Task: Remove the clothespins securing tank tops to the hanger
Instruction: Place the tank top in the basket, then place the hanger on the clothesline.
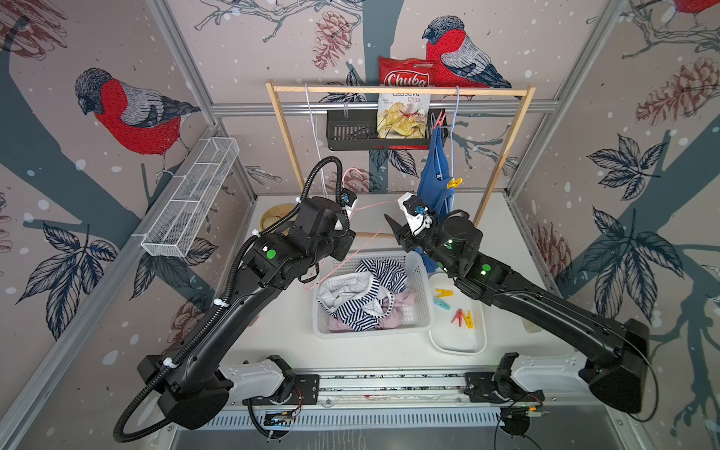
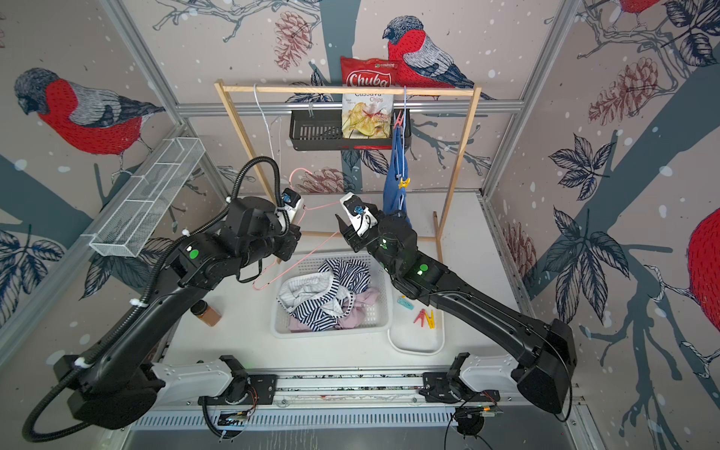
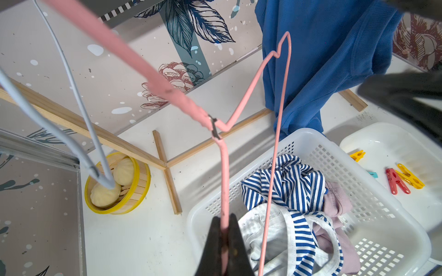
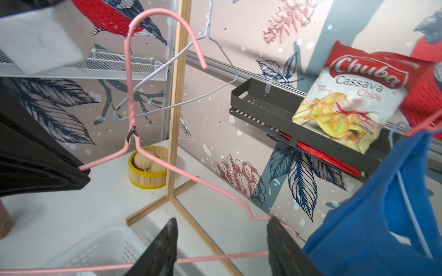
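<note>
The pink hanger (image 3: 223, 179) is pinched tight at its neck by the left gripper (image 3: 224, 218). No top is seen on it. The right gripper (image 4: 222, 223) is let go. Its jaws stand apart, and the bottom wire of the pink hanger runs between them without being squeezed.

Two tops are done. The striped top (image 1: 350, 315) and the pink top (image 1: 405, 298) are piled in the white basket (image 1: 413, 311). Four pins (image 1: 457, 316) are laid in the white tray (image 1: 456, 343), at 3 o'clock from the basket.

One top is left. The blue tank top (image 1: 428, 175) is hung from the wooden rail (image 1: 331, 89) on a thin pale hanger (image 4: 408, 200). It is held by two pins: a red pin (image 1: 440, 118) at the top and a yellow pin (image 1: 454, 182) lower down, on the edge of the cloth.

In a top view, the yellow pin is found between 1 and 2 o'clock from the right gripper, quite near. The red pin is at about 1 o'clock, farther off. The yellow pin seems to be laid sideways, from 9 to 3 o'clock, with its legs toward 3 o'clock. Both pins are much nearer the right arm, and the left arm is taken up with the pink hanger. So the yellow pin is likely to be reached next by the right gripper, and its legs would have to be met from the 3 o'clock side.
</note>
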